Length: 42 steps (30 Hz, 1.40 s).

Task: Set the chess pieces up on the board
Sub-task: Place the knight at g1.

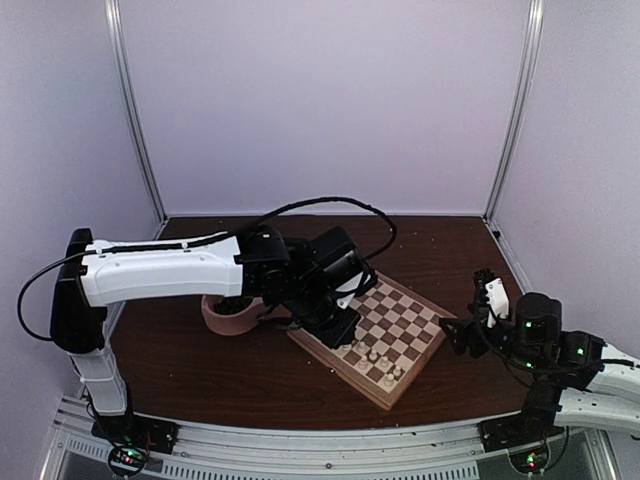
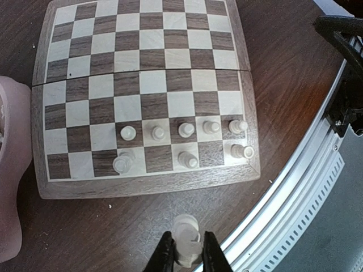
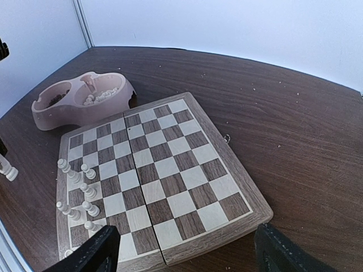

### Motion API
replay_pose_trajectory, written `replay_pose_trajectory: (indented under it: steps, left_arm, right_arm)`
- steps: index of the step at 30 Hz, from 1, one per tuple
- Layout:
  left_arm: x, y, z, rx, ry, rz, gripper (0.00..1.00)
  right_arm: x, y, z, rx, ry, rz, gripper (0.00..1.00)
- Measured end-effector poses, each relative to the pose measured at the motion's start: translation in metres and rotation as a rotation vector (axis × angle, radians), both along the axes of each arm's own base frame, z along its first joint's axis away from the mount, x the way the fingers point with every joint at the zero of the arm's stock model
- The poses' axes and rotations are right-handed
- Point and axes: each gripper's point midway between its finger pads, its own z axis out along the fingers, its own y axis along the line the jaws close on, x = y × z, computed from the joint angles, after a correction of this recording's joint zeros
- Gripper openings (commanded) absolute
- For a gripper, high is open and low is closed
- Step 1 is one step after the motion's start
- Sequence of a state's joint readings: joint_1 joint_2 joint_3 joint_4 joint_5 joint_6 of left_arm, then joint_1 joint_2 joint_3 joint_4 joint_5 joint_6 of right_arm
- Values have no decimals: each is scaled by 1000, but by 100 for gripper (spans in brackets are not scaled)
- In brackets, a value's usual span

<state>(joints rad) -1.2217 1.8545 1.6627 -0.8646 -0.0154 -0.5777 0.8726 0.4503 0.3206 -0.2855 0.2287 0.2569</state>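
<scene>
The left gripper [image 2: 187, 252] pinches a cream-white chess piece [image 2: 185, 229] just off the board's [image 2: 142, 190] near-left edge; the right gripper [image 3: 184, 255] sits to its right, jaws spread.

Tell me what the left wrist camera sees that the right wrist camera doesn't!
Only the left wrist view clearly shows the left gripper shut on a white piece, just off the board. The right wrist view shows more of the pale walls, the open right gripper and the inside of the pink dish. Both show the board with white pieces lined up on it.
</scene>
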Motion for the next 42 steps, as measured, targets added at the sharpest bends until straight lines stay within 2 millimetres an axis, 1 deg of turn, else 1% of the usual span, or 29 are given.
replay_pose_trajectory:
  steps: [6, 11, 19, 23, 34, 42]
  left_arm:
    - [-6, -6, 2, -14, -1, -17, 14]
    - [-12, -15, 8, -49, 5, -38, 13]
    - [-19, -24, 7, -66, 11, -64, 13]
    - [-21, -26, 5, -66, 13, -73, 13]
    - [-32, -32, 7, -78, 3, -104, 13]
    - [-36, -35, 8, -87, -5, -117, 13]
  right_arm:
    - [0, 0, -1, -3, 2, 0, 85]
    - [0, 0, -2, -6, 5, 0, 85]
    - [1, 0, -2, -6, 5, -1, 85]
    - [1, 0, -2, -6, 5, -1, 85]
    - [1, 1, -1, -4, 3, -1, 85]
    - [1, 1, -2, -8, 6, -1, 85]
